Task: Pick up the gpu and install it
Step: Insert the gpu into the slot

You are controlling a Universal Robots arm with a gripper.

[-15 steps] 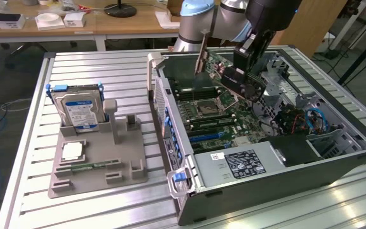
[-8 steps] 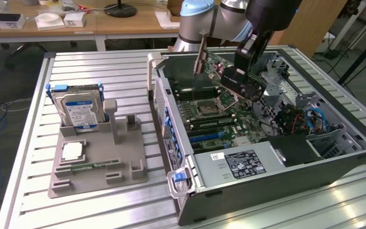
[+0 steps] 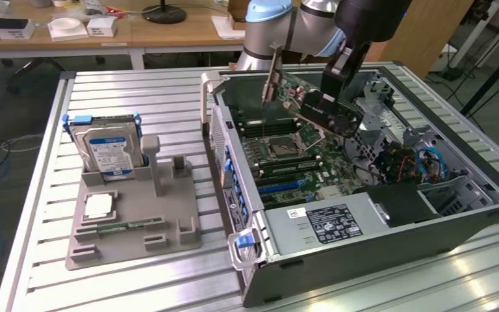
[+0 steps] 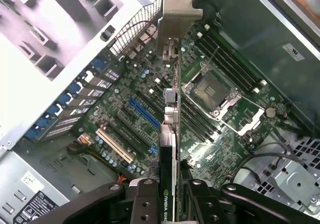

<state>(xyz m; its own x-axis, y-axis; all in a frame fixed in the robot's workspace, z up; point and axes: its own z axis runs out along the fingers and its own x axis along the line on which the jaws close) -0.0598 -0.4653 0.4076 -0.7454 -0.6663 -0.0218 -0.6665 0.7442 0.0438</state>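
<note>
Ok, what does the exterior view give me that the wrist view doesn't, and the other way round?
Exterior view adds the grey holder on the table, the blue-labelled hard drive standing in it, the memory stick lying flat, and the gpu tilted above the open case. Wrist view adds the gripper clamped on the gpu, seen edge-on, its silver bracket at the far end, with the blue slot and white slot below. Both share the gpu, motherboard and CPU socket.
</note>
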